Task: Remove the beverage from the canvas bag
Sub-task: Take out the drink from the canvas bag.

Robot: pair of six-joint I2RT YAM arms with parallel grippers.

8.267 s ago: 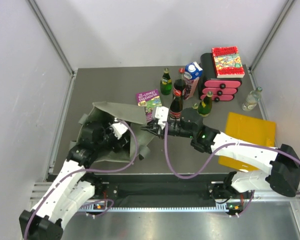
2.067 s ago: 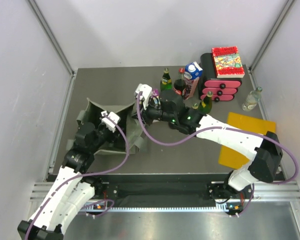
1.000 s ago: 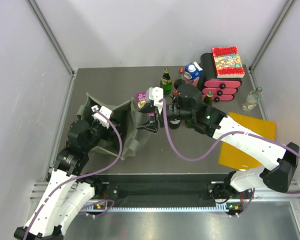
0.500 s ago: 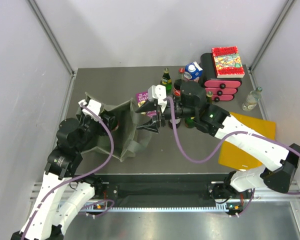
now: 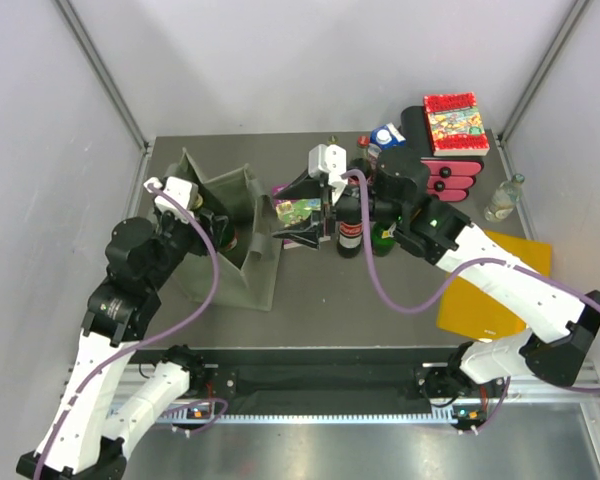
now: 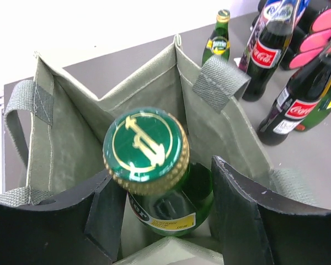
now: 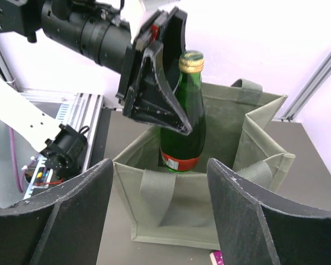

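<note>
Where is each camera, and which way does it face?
Top: above and behind, looking down on the table; left arm and right arm show.
Left wrist: above the bag, looking down on the bottle; own fingers show.
Right wrist: beside the bag, facing it; own fingers and left gripper show.
Both wrists share bag, bottle.

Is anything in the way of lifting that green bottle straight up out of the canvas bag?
Nothing visible. The green bottle stands between the left fingers, its top above the canvas bag's open mouth. The strap handles sit at the rim, off to the sides.
</note>
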